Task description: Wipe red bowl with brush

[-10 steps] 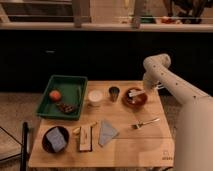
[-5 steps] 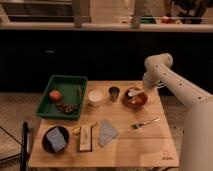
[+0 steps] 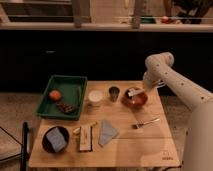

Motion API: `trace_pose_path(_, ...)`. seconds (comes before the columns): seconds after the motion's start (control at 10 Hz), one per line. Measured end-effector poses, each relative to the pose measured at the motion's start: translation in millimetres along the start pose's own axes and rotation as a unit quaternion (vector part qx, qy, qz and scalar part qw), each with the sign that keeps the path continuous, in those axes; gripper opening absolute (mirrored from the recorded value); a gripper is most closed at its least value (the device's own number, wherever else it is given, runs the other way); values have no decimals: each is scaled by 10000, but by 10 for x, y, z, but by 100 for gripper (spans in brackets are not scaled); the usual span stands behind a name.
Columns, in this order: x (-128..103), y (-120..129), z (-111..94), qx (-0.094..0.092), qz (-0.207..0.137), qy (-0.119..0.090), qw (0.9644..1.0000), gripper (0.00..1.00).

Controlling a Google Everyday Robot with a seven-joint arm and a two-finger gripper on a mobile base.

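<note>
The red bowl sits at the back right of the wooden table. The brush, with a whitish handle, lies inside the bowl toward its back rim. My gripper hangs from the white arm just above the bowl's right back rim, next to the brush.
A small dark cup and a white cup stand left of the bowl. A green tray holds an orange fruit. A silver fork, a grey cloth, a wooden block and a black bowl lie in front.
The arm has shifted slightly over the red bowl; the brush stays in the bowl. Nothing else on the table has moved.
</note>
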Motion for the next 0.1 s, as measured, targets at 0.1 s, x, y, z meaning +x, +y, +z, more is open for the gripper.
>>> trace_pose_path(0.1,-12,1,-17,11,-16,-3,10000,3)
